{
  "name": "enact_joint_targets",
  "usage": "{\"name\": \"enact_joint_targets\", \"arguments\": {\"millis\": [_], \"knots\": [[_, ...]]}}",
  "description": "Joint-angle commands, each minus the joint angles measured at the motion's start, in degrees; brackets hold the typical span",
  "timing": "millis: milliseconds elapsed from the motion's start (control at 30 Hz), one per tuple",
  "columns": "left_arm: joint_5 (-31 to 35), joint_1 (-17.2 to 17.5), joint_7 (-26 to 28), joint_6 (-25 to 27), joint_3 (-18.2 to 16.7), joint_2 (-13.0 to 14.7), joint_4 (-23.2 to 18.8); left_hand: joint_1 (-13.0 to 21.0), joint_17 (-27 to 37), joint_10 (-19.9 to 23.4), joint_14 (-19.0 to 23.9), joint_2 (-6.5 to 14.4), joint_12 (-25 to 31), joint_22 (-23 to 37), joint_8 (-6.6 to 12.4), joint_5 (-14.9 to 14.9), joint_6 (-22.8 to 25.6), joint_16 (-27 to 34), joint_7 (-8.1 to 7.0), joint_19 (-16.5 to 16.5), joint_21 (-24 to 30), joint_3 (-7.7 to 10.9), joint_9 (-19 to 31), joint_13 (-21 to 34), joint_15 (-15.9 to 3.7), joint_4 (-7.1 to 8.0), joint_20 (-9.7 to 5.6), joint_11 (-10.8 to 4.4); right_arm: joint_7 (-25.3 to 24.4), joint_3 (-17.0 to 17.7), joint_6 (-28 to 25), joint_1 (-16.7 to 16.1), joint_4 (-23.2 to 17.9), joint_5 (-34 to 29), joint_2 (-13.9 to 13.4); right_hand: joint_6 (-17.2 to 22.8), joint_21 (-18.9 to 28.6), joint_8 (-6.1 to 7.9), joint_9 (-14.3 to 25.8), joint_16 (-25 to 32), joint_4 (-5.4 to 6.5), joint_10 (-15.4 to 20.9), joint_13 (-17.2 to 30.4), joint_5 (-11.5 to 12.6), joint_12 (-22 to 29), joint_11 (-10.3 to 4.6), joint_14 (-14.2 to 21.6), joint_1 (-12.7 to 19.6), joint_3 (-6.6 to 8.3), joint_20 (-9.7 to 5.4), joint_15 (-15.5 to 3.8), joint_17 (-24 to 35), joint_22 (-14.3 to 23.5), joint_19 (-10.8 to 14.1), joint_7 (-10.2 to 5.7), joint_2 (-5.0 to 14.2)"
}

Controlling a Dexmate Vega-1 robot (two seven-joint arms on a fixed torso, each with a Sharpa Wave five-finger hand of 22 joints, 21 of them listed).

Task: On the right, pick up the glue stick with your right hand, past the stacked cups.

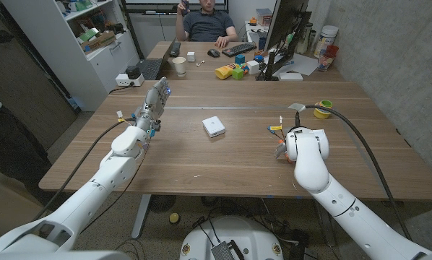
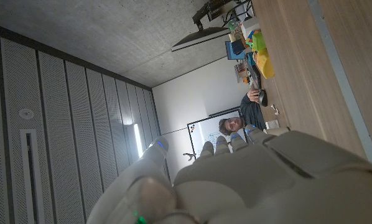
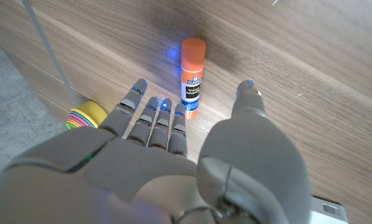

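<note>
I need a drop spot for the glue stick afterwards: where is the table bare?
Bare wood lies between the white box and the right hand, and along the near edge. The far end by the person is crowded with cups, blocks and keyboards.

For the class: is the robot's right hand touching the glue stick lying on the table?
Cannot tell. In the right wrist view the right hand hovers spread over the glue stick, its fingertips overlapping the stick's lower end, with no clear gap or contact.

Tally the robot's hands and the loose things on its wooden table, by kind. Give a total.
Robot hands: 2, the left hand and the right hand
Glue stick: 1
White box: 1
Stack of cups: 1, counted as one stack
Total: 5
</note>
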Motion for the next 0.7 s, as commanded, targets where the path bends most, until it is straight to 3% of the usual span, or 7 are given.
{"name": "enact_joint_targets", "arguments": {"millis": [33, 200, 333, 400, 533, 633, 700], "knots": [[0.2, -1.42, -0.61, -0.11, 0.35, -0.51, 1.61, -0.1, 0.2, -4.81, -6.32, 0.19, 0.4, 0.15, 0.31, 0.39, -1.92, 0.31, -0.16, -0.05, 0.32, -0.15, 0.34, 0.19, -0.06, 0.1, -0.43, -0.1, -0.85, 1.46, 2.33, 0.54, 2.11, 1.1, 1.98, 2.26, 0.48, 0.69, 0.23, 1.15, 0.22, 1.79, 0.12, 0.95, 0.7, -0.3, 2.32, 1.32, -0.14, -0.84, -3.91, 0.31, 0.21, 0.53, -0.33, 0.81], [0.29, -1.88, -0.68, -0.02, 0.49, -0.65, 2.07, -0.1, 0.2, -4.77, -6.32, 0.17, 0.41, 0.15, 0.33, 0.39, -1.88, 0.31, -0.18, 0.0, 0.33, -0.18, 0.34, 0.19, -0.06, 0.07, -0.42, -0.11, -1.95, 1.36, 2.4, 1.01, 2.6, 2.41, 1.6, 6.29, 0.9, 1.6, 0.2, 3.41, 0.68, 5.51, 0.26, 2.42, 1.56, -1.77, 8.43, 3.3, -0.58, -1.53, -5.17, 1.15, 0.37, 1.04, -1.72, 2.08], [0.34, -2.23, -0.73, 0.13, 0.65, -0.8, 2.45, -0.09, 0.2, -4.75, -6.31, 0.16, 0.41, 0.15, 0.33, 0.39, -1.86, 0.31, -0.18, 0.0, 0.32, -0.19, 0.34, 0.19, -0.11, 0.06, -0.41, -0.14, -5.09, 1.23, 1.83, 0.75, 2.52, 3.66, 1.07, 14.91, 2.35, 3.95, 0.47, 9.85, 1.33, 14.09, 1.71, 3.95, 4.33, -1.43, 20.32, 6.53, -1.19, -3.26, -7.98, 4.87, 0.76, 3.7, -1.79, 5.73], [0.32, -2.36, -0.78, 0.11, 0.7, -0.91, 2.63, -0.09, 0.2, -4.8, -6.3, 0.16, 0.39, 0.15, 0.33, 0.39, -1.85, 0.31, -0.19, -0.01, 0.32, -0.2, 0.34, 0.19, -0.1, 0.05, -0.4, -0.11, -6.41, 1.32, 1.51, 0.66, 2.42, 4.59, 0.84, 18.91, 3.13, 5.21, 1.19, 14.29, 0.78, 18.95, 3.19, 3.82, 6.64, -2.15, 23.91, 9.57, -2.02, -3.99, -9.15, 9.12, 0.98, 4.97, -2.27, 7.14], [0.33, -2.65, -0.97, -0.06, 0.8, -1.1, 3.01, -0.09, 0.2, -4.8, -6.29, 0.15, 0.39, 0.14, 0.33, 0.39, -1.86, 0.31, -0.2, -0.01, 0.31, -0.22, 0.34, 0.19, -0.13, 0.04, -0.4, -0.07, -7.98, 1.25, 1.12, 0.81, 2.5, 6.07, 0.08, 24.0, 4.79, 7.01, 3.21, 21.25, 0.36, 25.04, 6.68, 2.82, 11.97, -3.4, 27.55, 14.26, -3.95, -4.4, -9.38, 17.83, 1.86, 6.41, -2.55, 8.49], [0.35, -2.73, -0.99, -0.21, 0.76, -1.14, 3.09, -0.09, 0.2, -4.78, -6.29, 0.15, 0.39, 0.14, 0.33, 0.39, -1.86, 0.31, -0.21, 0.0, 0.31, -0.23, 0.34, 0.19, -0.12, 0.03, -0.36, -0.13, -7.21, 1.0, 0.95, 1.4, 2.85, 6.87, -0.41, 24.75, 5.91, 7.47, 4.4, 24.44, 0.28, 25.94, 8.49, 2.34, 14.0, -3.58, 28.7, 16.28, -4.8, -4.69, -9.57, 22.06, 2.39, 7.48, -2.54, 8.85], [0.36, -2.74, -0.98, -0.31, 0.71, -1.11, 3.1, -0.1, 0.21, -4.79, -6.28, 0.14, 0.39, 0.14, 0.33, 0.39, -1.84, 0.32, -0.2, 0.01, 0.32, -0.23, 0.34, 0.19, -0.12, 0.03, -0.33, -0.12, -4.63, 0.58, 0.96, 2.39, 3.5, 6.67, -0.54, 22.82, 6.68, 6.77, 5.46, 26.95, 0.02, 24.59, 10.4, 1.95, 15.24, -3.74, 29.11, 18.47, -5.44, -4.71, -9.92, 25.82, 3.0, 7.49, -2.5, 8.87]]}}
